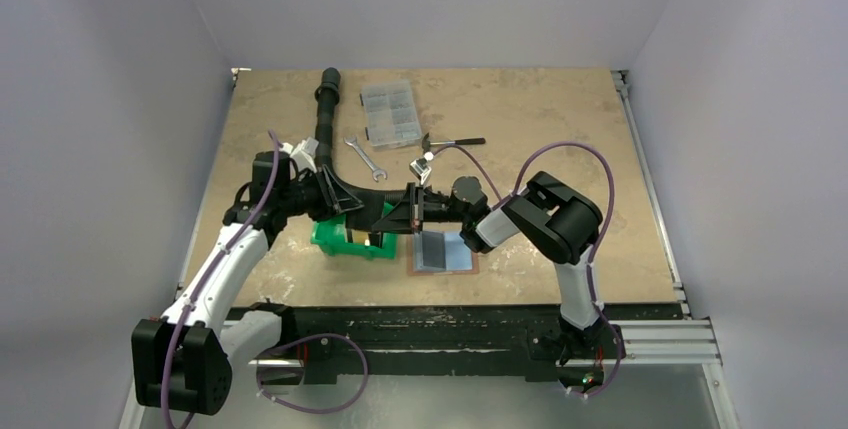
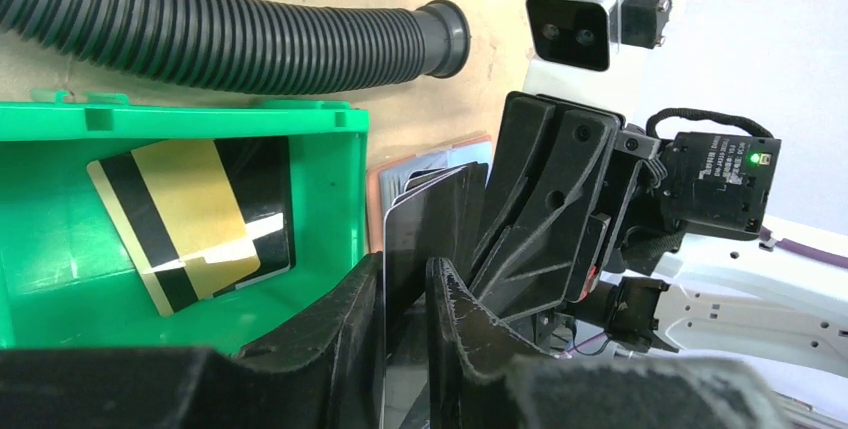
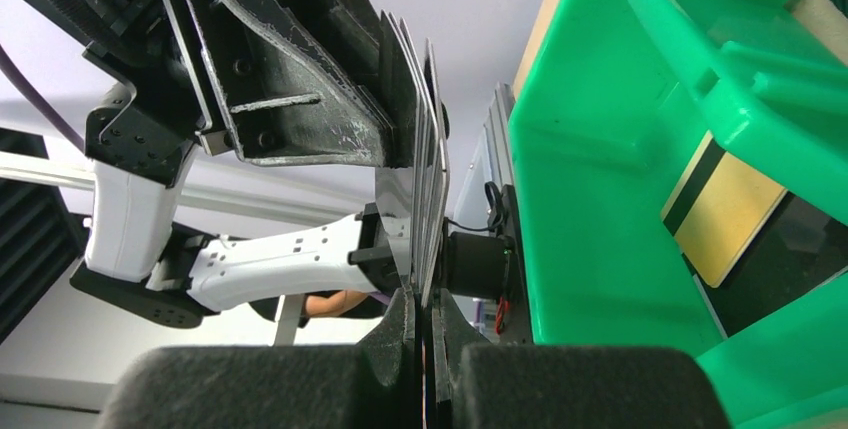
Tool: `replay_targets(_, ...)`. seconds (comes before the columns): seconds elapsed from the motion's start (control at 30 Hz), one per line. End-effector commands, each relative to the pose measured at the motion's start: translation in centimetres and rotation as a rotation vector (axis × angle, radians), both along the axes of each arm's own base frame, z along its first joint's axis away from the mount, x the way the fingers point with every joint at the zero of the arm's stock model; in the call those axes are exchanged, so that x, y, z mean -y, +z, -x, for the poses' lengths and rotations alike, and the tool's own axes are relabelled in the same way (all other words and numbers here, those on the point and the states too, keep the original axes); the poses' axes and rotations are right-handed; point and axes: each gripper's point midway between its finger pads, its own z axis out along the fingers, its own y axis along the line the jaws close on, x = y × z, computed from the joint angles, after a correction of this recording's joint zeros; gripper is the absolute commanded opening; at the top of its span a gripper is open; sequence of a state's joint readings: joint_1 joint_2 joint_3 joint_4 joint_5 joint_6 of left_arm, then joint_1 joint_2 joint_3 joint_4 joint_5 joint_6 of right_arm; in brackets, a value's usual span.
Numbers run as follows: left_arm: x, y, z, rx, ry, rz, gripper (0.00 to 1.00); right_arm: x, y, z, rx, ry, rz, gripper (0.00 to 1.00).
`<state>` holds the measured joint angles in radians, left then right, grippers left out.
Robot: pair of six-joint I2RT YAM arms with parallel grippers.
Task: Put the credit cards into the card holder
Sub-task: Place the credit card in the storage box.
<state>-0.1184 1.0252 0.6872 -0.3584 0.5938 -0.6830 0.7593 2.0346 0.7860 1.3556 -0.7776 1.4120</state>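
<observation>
Above the green bin [image 1: 345, 239], the right gripper [image 3: 425, 321] pinches the credit cards [image 3: 430, 149] near the open card holder [image 1: 447, 253]; the left gripper's [image 2: 405, 284] grip is unclear.

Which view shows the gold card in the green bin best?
Left wrist: the gold card shows nearly whole, black stripe included. Right wrist catches only a part; top external shows almost nothing of it.

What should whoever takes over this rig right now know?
Right gripper shut on a fan of cards, held up over the bin.
Left gripper straddles the same cards; grip unclear.
Holder lies open on the table near them.
Gold card and black card lie in the bin.
Done: no card visibly in the holder. Left: all of them.
</observation>
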Motion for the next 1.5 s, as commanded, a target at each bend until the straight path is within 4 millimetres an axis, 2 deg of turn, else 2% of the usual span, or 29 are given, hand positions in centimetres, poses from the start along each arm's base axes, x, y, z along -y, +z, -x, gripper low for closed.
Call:
replay_targets(0.0, -1.2, -2.0, 0.3, -0.037, 0.019, -0.065, 0.23, -0.4, 2.8, -0.9, 0.108, -0.026, -0.087, 0.00)
replay_targets(0.23, -1.6, -2.7, 0.4, -0.051, 0.031, -0.088, 0.38, -0.4, 2.3, -1.0, 0.105, -0.030, -0.077, 0.00)
replay_targets(0.67, -2.4, -2.5, 0.1, -0.051, 0.077, -0.125, 0.40, -0.6, 1.5, -1.5, 0.086, -0.043, -0.059, 0.00)
replay_targets(0.8, -2.8, -2.2, 0.1, -0.053, 0.120, -0.120, 0.34, -0.6, 1.1, -1.7, 0.069, -0.050, -0.050, 0.00)
replay_targets(1.0, -3.2, -2.3, 0.1, -0.060, 0.152, -0.129, 0.30, -0.7, 0.9, -1.8, 0.064, -0.053, -0.043, 0.00)
replay_targets(1.23, -4.6, -2.0, 0.1, -0.052, 0.203, -0.200, 0.26, -0.6, 0.3, -1.9, 0.053, -0.058, -0.029, 0.00)
replay_targets(1.37, -5.2, -1.4, 0.0, -0.036, 0.230, -0.224, 0.22, -0.7, -0.1, -2.1, 0.036, -0.061, -0.023, 0.00)
replay_targets(1.47, -5.8, -0.8, 0.0, -0.021, 0.254, -0.254, 0.15, -0.7, -0.7, -2.2, 0.031, -0.065, 0.005, 0.00)
